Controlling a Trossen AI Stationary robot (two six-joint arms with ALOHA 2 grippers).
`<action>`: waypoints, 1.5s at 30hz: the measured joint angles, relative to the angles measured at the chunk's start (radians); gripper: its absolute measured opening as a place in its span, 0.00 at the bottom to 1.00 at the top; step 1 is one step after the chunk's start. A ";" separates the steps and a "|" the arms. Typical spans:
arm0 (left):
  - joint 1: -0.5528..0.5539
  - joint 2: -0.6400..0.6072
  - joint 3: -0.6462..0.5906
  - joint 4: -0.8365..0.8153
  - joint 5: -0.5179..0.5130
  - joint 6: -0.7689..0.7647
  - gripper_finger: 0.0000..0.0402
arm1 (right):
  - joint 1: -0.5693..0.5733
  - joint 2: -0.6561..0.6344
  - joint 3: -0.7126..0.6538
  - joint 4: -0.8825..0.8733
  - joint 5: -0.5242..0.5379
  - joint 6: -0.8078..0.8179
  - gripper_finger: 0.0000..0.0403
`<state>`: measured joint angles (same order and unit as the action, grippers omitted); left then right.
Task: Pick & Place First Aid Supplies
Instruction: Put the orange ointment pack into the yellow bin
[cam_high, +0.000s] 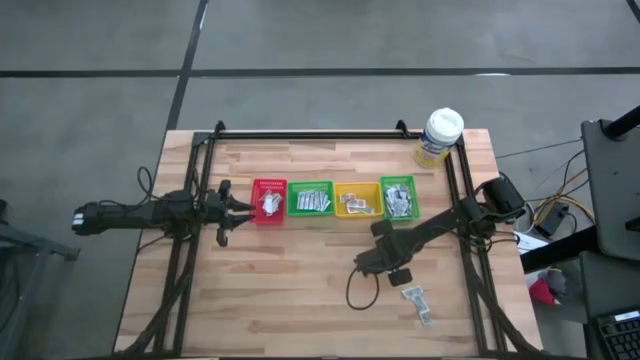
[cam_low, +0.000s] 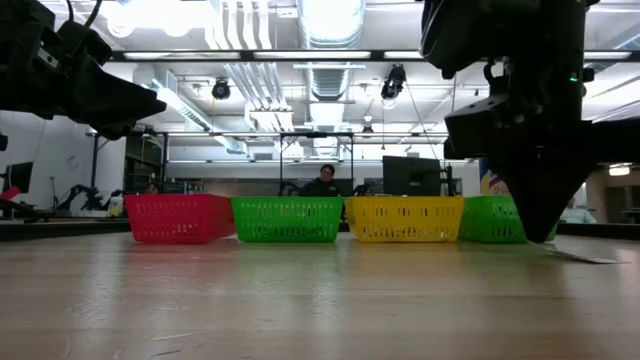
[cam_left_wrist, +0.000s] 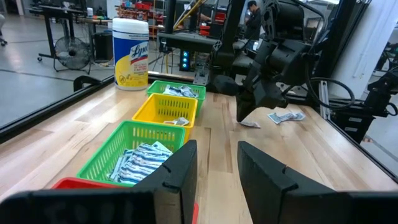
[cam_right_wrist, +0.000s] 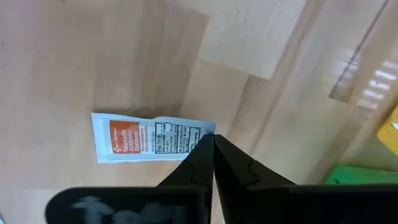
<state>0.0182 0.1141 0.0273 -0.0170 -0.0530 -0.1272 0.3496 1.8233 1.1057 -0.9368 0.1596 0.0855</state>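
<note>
Right hand: the right hand (cam_right_wrist: 213, 140) is down at the worktop (cam_high: 300, 290), fingers pressed together and pinching the corner of a white-red sachet (cam_right_wrist: 152, 137); in the high view this hand (cam_high: 400, 276) is well in front of the row of bins.
White-red sachet: lies flat on the wood, one short end caught between the right hand's fingertips, the rest stretching away from them.
Loose sachets: two more sachets (cam_high: 418, 304) lie on the worktop just beyond the right hand, on the side away from the bins.
Left hand: the left hand (cam_high: 228, 208) hovers just beside the red bin (cam_high: 269, 200), fingers (cam_left_wrist: 177, 171) parted with nothing between them.
Bins: from the left hand outward the row runs red bin, green bin (cam_high: 311, 198), yellow bin (cam_high: 355, 199), second green bin (cam_high: 398, 196), side by side and touching or nearly so.
Bin contents: each bin holds small sachets; white-blue ones (cam_left_wrist: 138, 163) fill the green bin nearest the left hand, grey-silver ones sit in the far green bin.
Wipes tub: a yellow wipes tub (cam_high: 440, 137) with a white lid stands upright past the far green bin, near the worktop's back corner on the right hand's side.
Room: a person (cam_low: 325, 181) sits behind the bins in the low view.
</note>
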 joint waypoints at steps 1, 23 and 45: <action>0.000 0.000 0.000 0.000 0.000 0.000 0.28 | 0.000 0.000 0.000 0.001 0.000 0.000 0.02; 0.000 0.000 0.000 0.000 0.000 0.000 0.28 | -0.054 -0.003 -0.015 0.088 0.026 -0.086 0.03; 0.000 0.000 0.000 0.000 0.000 0.000 0.28 | -0.067 -0.004 -0.018 0.090 -0.030 -0.097 0.28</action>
<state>0.0183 0.1143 0.0273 -0.0172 -0.0530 -0.1272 0.2828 1.8194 1.0881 -0.8473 0.1292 -0.0114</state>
